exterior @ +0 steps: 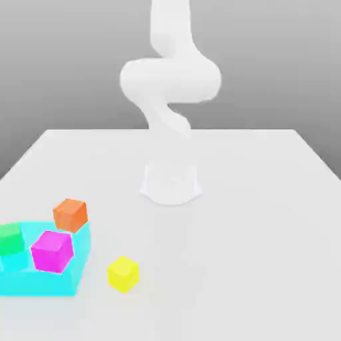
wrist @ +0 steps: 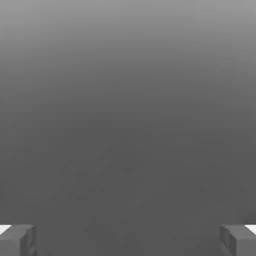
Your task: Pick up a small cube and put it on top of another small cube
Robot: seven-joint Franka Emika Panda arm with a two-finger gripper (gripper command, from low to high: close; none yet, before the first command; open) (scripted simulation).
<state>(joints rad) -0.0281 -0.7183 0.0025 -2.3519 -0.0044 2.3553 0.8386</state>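
Four cubes on the white table point(exterior: 266, 220), all toward the exterior view's left. Nearest the camera: yellow cube point(exterior: 123, 273), smallest of the lot, sitting flat on bare table, just beside the corner of the cyan block point(exterior: 40, 283) but apart from it. Nothing on top of it, nothing touching it. Next back: magenta cube point(exterior: 52, 251), resting on the cyan block, bigger than the yellow one. Green cube point(exterior: 9, 238) to its left, at the frame edge, partly cut off. Orange cube point(exterior: 70, 214) behind the magenta one, at the cyan block's far corner. Farther back, mid-table: arm base point(exterior: 171, 183), with the white arm point(exterior: 170, 76) rising and curling above it, well apart from all cubes. In the hand view, the gripper point(wrist: 128, 240) is spread wide, fingertips point(wrist: 17, 240) at opposite edges, nothing between them, plain grey beyond.
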